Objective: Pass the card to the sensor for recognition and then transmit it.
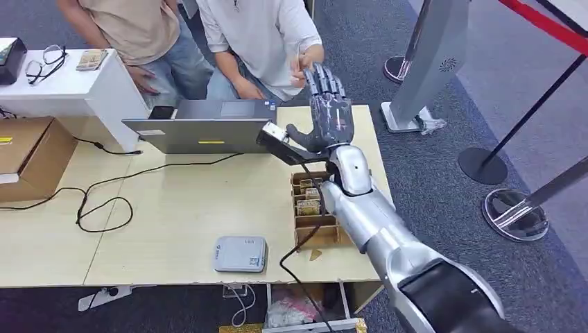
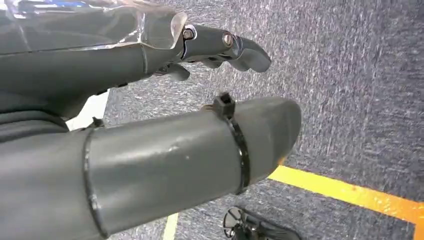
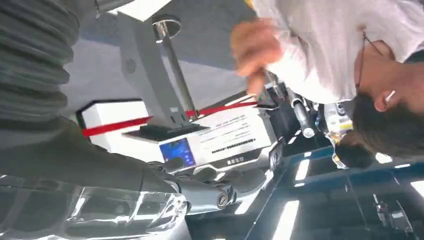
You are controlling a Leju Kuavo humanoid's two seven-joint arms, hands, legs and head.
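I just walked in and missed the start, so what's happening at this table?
The robot's right hand is raised over the far edge of the table, fingers spread upward, toward a person in a white shirt whose hand is right at its fingertips. A handover seems underway, though whether a card is there is too blurred to tell. The sensor lies near the front edge, and a wooden card box sits beside the arm.

Exhibition hall: carpet (image 1: pixel 430 166), stanchions (image 1: pixel 485 163), demo table (image 1: pixel 180 208).

Head view: high, looking down over the table (image 1: pixel 173 208).
Left wrist: close, facing carpet (image 2: pixel 360 75).
Right wrist: upturned, sharing the person (image 3: pixel 345 45).
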